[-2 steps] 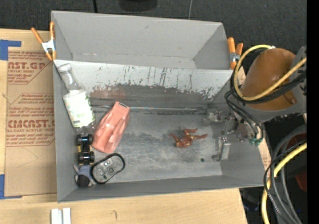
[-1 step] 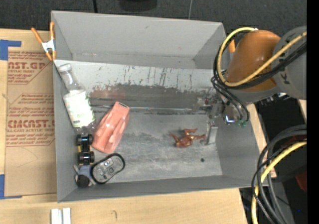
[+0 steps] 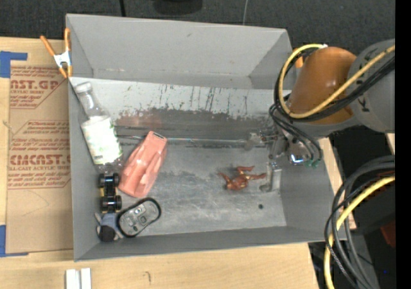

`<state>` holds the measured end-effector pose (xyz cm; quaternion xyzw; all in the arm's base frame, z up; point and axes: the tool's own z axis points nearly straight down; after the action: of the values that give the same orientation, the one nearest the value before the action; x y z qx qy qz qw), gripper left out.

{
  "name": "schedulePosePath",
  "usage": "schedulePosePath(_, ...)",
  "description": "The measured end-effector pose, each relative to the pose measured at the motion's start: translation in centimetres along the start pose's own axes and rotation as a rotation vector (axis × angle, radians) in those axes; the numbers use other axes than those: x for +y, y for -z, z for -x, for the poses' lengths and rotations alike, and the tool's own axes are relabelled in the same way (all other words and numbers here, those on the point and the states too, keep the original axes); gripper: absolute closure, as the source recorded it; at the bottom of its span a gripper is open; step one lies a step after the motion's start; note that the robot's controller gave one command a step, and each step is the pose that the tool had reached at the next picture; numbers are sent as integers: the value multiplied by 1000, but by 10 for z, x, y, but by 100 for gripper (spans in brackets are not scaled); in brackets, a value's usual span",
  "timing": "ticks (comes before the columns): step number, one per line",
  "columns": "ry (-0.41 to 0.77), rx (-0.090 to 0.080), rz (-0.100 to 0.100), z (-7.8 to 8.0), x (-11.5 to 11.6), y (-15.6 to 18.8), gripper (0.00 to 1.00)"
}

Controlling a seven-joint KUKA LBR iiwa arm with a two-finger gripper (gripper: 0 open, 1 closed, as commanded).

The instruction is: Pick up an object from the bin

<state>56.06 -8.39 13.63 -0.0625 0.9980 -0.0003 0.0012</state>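
- Bin (image 3: 192, 43): plain grey, with rust-brown streaks along the back of the floor.
- Bottle (image 3: 99, 133): clear, with a white label.
- Plastic piece (image 3: 144, 162): salmon pink.
- Toy wheels (image 3: 109, 191): black.
- Oval gadget (image 3: 138, 216): black rim, silver-grey face.
- Small figure (image 3: 239, 178): reddish-brown with orange.
- Wrist cover (image 3: 324, 82): orange.
- Cables (image 3: 286, 69): yellow and black.

At the right of the frame you see your arm (image 3: 382, 88) as a thick grey link, with a rounded, glossy orange cover (image 3: 324, 82) over its wrist. Yellow and black cables (image 3: 280, 88) loop round that cover, and more of them curve down the lower right corner. Just below and left of the cover, your gripper (image 3: 273, 178) is slim bare metal, with a small blue-green part beside it.
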Motion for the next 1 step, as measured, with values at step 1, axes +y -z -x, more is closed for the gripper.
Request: schedulePosePath(1, -44, 3, 3, -16, 12, -70, 0)
